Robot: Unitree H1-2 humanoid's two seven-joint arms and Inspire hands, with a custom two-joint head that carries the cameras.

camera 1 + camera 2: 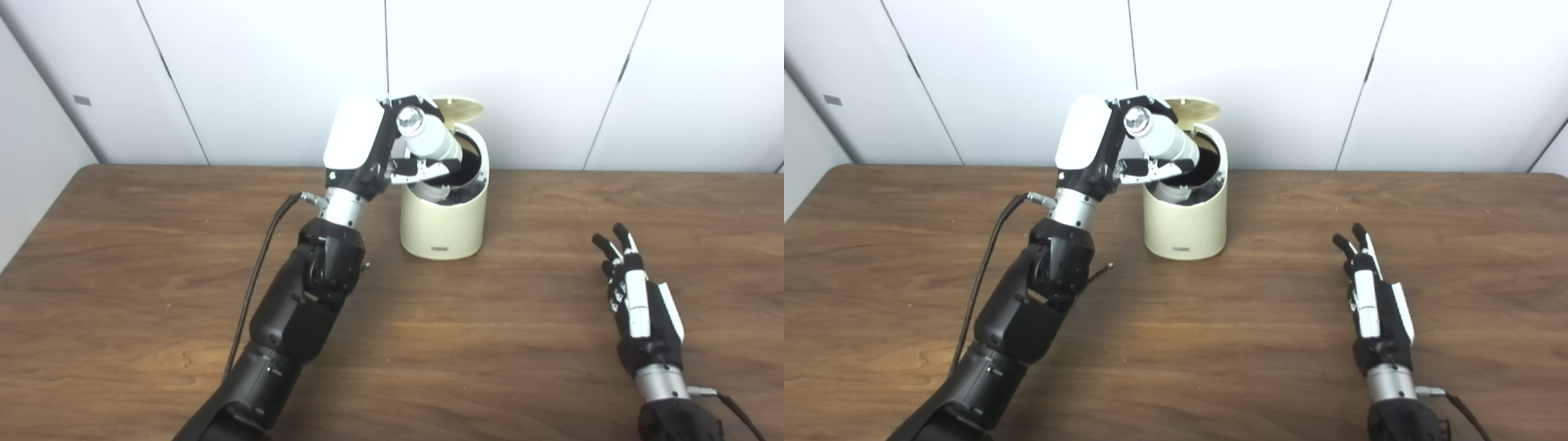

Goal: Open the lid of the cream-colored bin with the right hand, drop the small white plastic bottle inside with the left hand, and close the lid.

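The bin (444,214) stands on the table (122,257) toward its far edge, near the middle, with a wall (275,61) behind it. Its lid (458,109) is tipped up at the far side of the opening. The left hand (373,147) is raised just left of the bin, holding the bottle (429,139) tilted over the opening. The right hand (637,300) lies on the table near and well to the right, apart from the bin.

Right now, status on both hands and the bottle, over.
Left robot hand shut on white bottle, tilted into open bin. Lid up. Right robot hand open, resting on table. Nothing blocking the opening.
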